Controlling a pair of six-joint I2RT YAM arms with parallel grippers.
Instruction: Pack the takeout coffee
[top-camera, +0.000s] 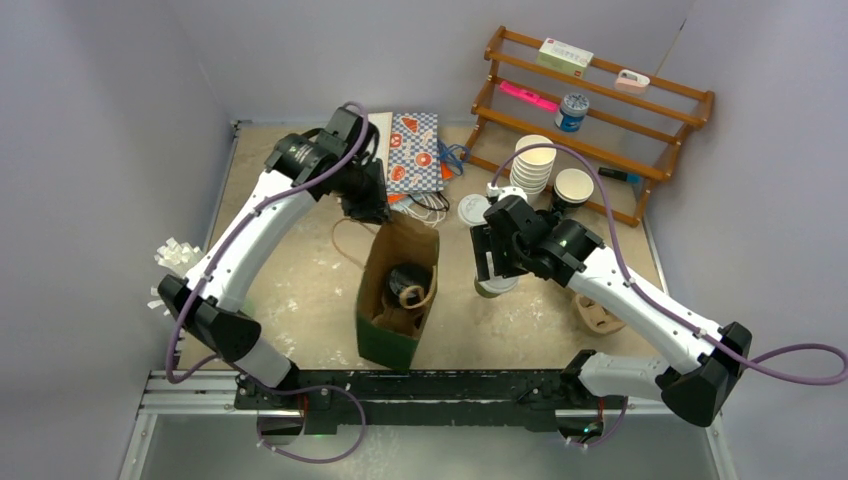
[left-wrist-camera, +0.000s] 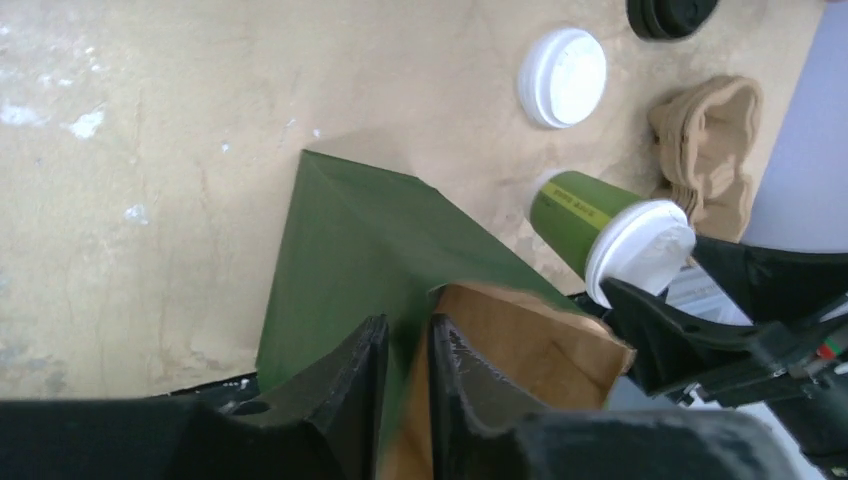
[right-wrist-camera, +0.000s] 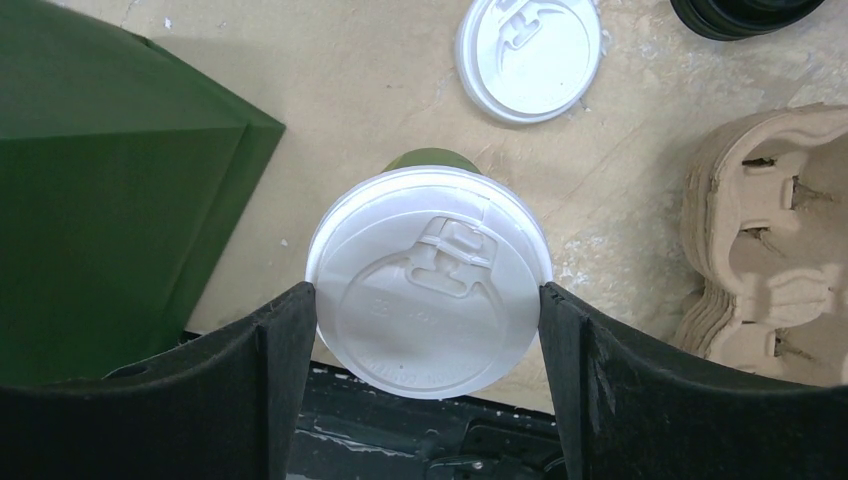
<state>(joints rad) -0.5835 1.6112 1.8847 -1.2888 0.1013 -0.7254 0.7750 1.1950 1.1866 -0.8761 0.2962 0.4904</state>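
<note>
Currently right end effector grips blurry-labelled takeout coffee; left end effector is open around bag's rim.

- takeout coffee: body matt olive paper; lid smooth white plastic, slight sheen, moulded relief
- paper bag: matt dark green outside, plain brown kraft inside, creased
- table: beige, rough, scuffed, white flecks
- loose lid: white plastic like cup lid, smooth
- cup carriers: tan moulded pulp, fibrous, matt
- right gripper fingers: matt black plastic
- black lids: dark plastic, faint gloss
- rack: reddish-brown wood, varnished sheen
- left arm shell: smooth white plastic
</note>
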